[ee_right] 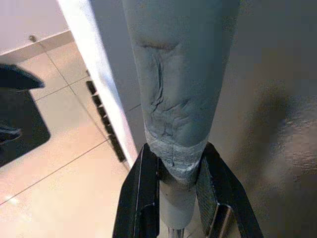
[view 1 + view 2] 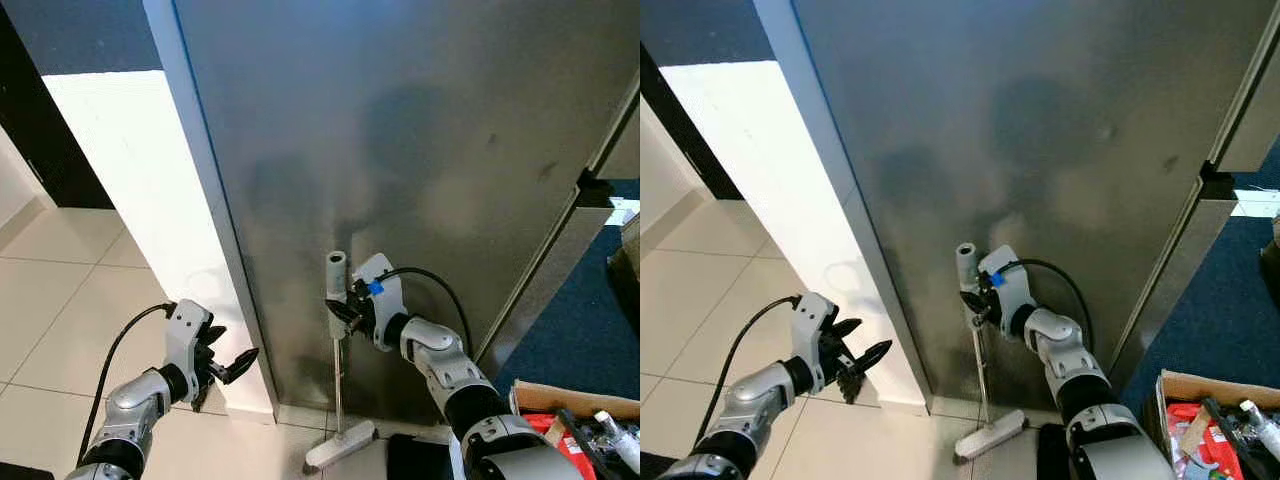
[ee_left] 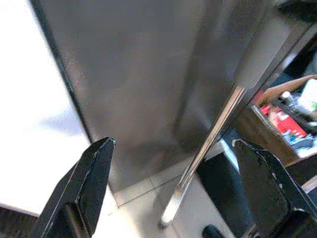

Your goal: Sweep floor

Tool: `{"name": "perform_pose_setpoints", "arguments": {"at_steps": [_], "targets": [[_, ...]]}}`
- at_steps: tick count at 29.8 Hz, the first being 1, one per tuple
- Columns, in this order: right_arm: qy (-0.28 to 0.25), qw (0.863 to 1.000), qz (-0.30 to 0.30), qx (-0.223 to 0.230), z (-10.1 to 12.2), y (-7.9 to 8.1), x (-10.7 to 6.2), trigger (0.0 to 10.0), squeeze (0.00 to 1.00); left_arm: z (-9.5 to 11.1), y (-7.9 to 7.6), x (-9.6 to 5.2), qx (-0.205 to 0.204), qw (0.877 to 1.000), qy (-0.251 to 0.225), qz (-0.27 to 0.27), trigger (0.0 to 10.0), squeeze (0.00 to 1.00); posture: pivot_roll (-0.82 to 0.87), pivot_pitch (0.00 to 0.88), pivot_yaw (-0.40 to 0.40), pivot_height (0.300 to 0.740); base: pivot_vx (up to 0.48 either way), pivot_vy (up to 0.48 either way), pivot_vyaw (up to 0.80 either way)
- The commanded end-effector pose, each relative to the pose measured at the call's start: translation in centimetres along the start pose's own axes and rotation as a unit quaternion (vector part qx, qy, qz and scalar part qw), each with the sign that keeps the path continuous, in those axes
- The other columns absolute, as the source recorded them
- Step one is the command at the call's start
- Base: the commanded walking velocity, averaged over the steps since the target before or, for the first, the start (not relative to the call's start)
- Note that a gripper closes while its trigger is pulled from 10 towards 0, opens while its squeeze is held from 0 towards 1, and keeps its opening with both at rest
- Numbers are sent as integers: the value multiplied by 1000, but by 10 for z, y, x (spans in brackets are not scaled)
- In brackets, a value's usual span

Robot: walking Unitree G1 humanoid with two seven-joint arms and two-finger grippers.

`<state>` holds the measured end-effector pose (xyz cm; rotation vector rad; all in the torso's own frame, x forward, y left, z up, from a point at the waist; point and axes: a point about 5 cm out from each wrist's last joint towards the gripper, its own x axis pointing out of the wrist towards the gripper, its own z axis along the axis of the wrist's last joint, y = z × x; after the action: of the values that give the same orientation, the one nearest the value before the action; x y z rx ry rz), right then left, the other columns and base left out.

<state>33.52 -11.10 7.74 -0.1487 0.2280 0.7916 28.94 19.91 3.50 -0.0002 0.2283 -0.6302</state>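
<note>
Right gripper (image 2: 342,310): clamped on grey foam-gripped metal broom handle (image 2: 337,290), upright against steel panel (image 2: 420,150). Left gripper (image 2: 228,368): fingers wide, holding nothing, above tiled floor (image 2: 60,300).

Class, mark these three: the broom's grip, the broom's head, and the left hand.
Grip (image 2: 336,268): left eye view, grey foam top.
Head (image 2: 340,445): left eye view, middle of the white bar.
Left hand (image 2: 226,368): left eye view, between the black fingertips.

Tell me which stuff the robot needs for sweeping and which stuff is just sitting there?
For sweeping:
- broom, grey foam grip clamped in the right gripper, head on the tiled floor
- left gripper, open, holding nothing

Just there:
- steel fridge
- cardboard box of clutter
- blue carpet
</note>
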Motion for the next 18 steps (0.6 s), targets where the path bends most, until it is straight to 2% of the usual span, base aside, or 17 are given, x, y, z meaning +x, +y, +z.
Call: {"name": "perform_pose_setpoints", "arguments": {"at_steps": [1,4,7,9,11,15,18], "targets": [[-25,999,32,6,10,9,5,0,0,16,2,5,20,999,-27,-17,10000,0,-16,0,57,740,0,0,0],[-27,999,39,7,11,11,5,0,0,21,2,6,26,999,-36,-23,10000,0,-16,0,57,740,0,0,0],[-54,995,80,10,24,16,5,0,0,46,-6,18,60,992,-82,-74,10000,0,-17,0,52,740,0,0,0],[-54,995,80,10,24,16,5,0,0,46,-6,18,60,992,-82,-74,10000,0,-17,0,52,740,0,0,0],[-63,993,98,0,31,16,2,0,0,52,-8,21,83,988,-84,-95,10000,0,-17,0,52,740,0,0,0],[-69,992,102,-3,34,15,0,0,0,53,-9,20,89,987,-83,-109,10000,0,-22,0,50,740,0,0,0],[-85,990,109,-1,43,15,-2,0,0,53,-13,18,85,983,-82,-143,10000,0,-23,0,48,740,0,0,0]]}}
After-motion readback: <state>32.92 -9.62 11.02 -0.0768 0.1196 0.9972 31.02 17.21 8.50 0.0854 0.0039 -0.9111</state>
